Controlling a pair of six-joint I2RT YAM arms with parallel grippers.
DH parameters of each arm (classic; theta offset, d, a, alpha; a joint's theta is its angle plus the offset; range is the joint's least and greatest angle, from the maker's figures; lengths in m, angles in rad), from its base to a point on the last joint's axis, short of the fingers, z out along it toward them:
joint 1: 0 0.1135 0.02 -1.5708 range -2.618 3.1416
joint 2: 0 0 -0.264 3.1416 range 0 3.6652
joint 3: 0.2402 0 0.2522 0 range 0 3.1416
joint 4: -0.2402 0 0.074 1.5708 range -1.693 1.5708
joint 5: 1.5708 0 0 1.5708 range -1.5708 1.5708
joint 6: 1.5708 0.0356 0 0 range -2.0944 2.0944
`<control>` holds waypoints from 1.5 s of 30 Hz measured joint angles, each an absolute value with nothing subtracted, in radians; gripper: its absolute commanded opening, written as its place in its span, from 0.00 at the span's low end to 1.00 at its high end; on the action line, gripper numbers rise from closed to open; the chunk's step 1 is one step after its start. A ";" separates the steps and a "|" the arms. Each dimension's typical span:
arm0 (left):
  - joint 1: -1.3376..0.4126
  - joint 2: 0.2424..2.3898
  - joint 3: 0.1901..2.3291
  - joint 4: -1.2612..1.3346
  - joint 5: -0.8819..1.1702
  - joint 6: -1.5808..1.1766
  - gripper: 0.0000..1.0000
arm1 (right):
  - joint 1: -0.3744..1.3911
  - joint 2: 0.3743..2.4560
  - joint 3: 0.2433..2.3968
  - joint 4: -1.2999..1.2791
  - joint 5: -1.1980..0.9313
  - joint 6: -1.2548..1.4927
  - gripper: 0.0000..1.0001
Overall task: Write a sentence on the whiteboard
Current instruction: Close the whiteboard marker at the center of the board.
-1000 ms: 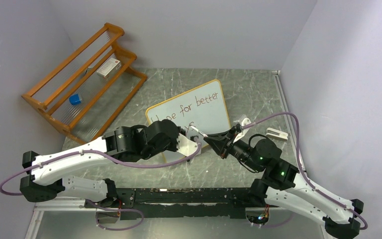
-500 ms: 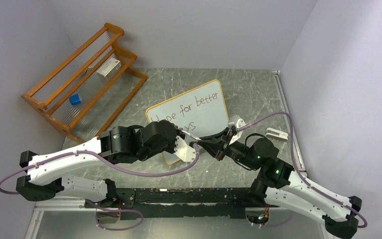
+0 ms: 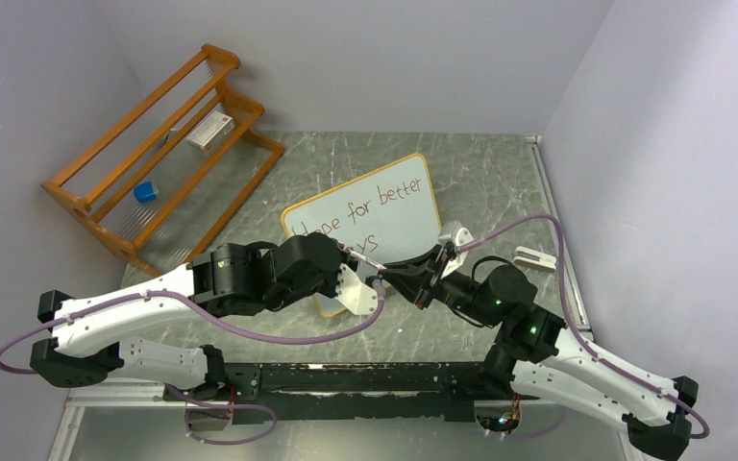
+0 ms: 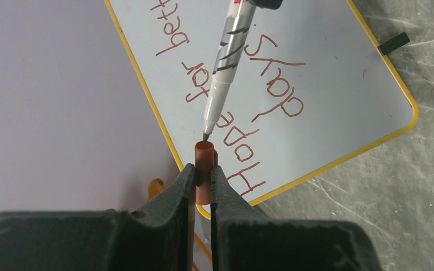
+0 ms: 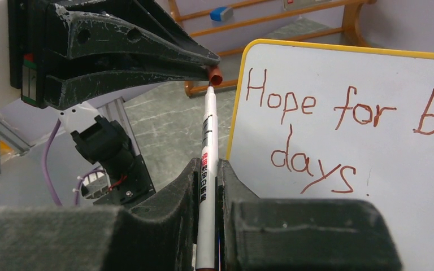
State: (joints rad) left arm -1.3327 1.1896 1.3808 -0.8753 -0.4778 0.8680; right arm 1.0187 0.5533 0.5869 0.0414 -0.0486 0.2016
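red-brown cap (image 4: 204, 153), clamped in the left gripper (image 4: 203, 175), points its open mouth at the tip of the marker (image 4: 226, 68) clamped in the right gripper (image 5: 207, 169), axes nearly in line, tip just at the mouth; whiteboard (image 3: 421, 230) with the sentence (image 3: 377, 204) lies just beyond both.
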 measured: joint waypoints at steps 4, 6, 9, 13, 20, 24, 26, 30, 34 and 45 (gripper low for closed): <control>-1.333 1.190 1.381 -0.884 -0.475 0.869 0.05 | 1.019 0.558 0.587 0.047 -0.043 0.202 0.00; -1.335 1.189 1.381 -0.885 -0.474 0.869 0.05 | 1.019 0.560 0.587 0.048 -0.041 0.203 0.00; -1.338 1.189 1.381 -0.887 -0.468 0.871 0.05 | 1.019 0.565 0.587 0.051 -0.041 0.205 0.00; -1.339 1.189 1.381 -0.888 -0.466 0.876 0.05 | 1.019 0.572 0.587 0.056 -0.041 0.206 0.00; -1.340 1.189 1.381 -0.888 -0.464 0.876 0.05 | 1.018 0.577 0.587 0.057 -0.041 0.206 0.00; -1.341 1.186 1.381 -0.888 -0.459 0.877 0.05 | 1.018 0.580 0.587 0.058 -0.038 0.206 0.00; -1.342 1.184 1.381 -0.888 -0.459 0.878 0.05 | 1.018 0.580 0.586 0.059 -0.038 0.206 0.00; -1.344 1.184 1.383 -0.889 -0.453 0.881 0.05 | 1.018 0.587 0.583 0.063 -0.043 0.206 0.00; -1.345 1.184 1.392 -0.909 -0.449 0.887 0.05 | 1.018 0.600 0.582 0.076 -0.057 0.206 0.00; -1.380 1.196 1.434 -0.973 -0.455 0.913 0.05 | 1.018 0.612 0.566 0.123 -0.072 0.207 0.00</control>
